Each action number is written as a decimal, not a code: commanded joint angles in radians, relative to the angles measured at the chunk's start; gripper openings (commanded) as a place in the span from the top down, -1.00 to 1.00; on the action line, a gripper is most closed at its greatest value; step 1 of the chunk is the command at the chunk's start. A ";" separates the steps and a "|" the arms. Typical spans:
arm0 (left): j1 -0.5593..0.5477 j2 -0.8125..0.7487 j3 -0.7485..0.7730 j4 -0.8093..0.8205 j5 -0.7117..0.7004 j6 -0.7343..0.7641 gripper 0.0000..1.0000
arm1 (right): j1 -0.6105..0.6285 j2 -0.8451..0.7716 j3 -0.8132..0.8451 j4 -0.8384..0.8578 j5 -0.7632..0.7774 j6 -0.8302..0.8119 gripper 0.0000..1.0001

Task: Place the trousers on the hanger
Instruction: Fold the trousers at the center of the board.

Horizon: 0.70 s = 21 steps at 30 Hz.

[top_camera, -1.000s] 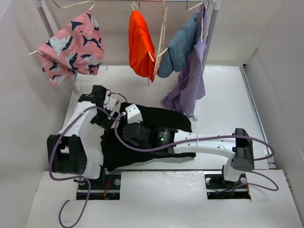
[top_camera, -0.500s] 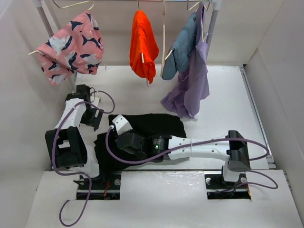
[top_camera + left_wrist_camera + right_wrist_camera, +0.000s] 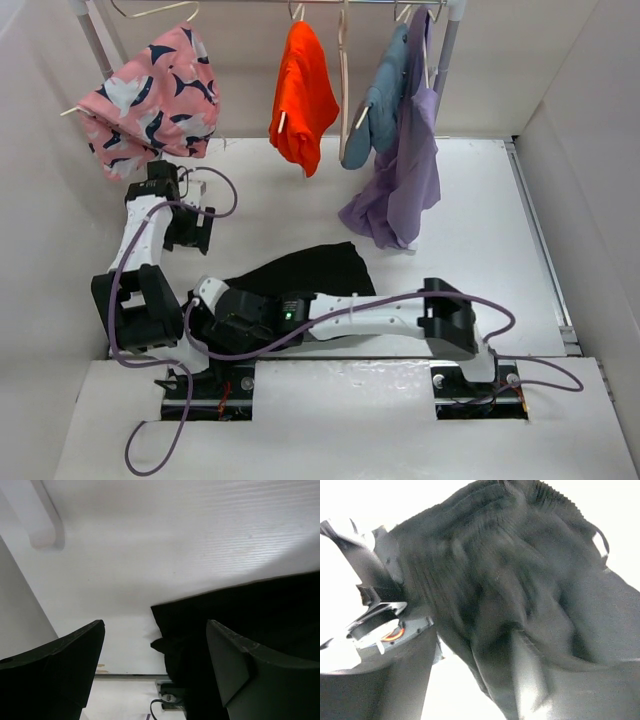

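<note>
The trousers [image 3: 310,270] lie on the worktop [image 3: 470,220], not hung yet. My left fingers [image 3: 60,670] gape empty; right fingers [image 3: 385,690], I cannot tell.

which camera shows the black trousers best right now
The top external view: it shows the trousers spread out on the table, though the right arm covers the near part. The left wrist view catches only one dark edge; the right wrist view is a blurred close-up of folds.
</note>
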 commanded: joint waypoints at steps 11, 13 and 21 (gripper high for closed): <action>-0.232 -0.093 -0.060 -0.184 0.170 0.115 -0.58 | -0.013 -0.132 -0.124 -0.016 -0.125 0.124 -0.72; -0.264 -0.102 -0.103 -0.184 0.137 0.136 -0.52 | -0.024 -0.212 -0.166 -0.025 -0.114 0.168 -0.72; -0.284 -0.132 -0.304 -0.141 -0.082 0.157 -0.43 | -0.292 -0.450 -0.453 0.038 -0.153 0.369 -0.12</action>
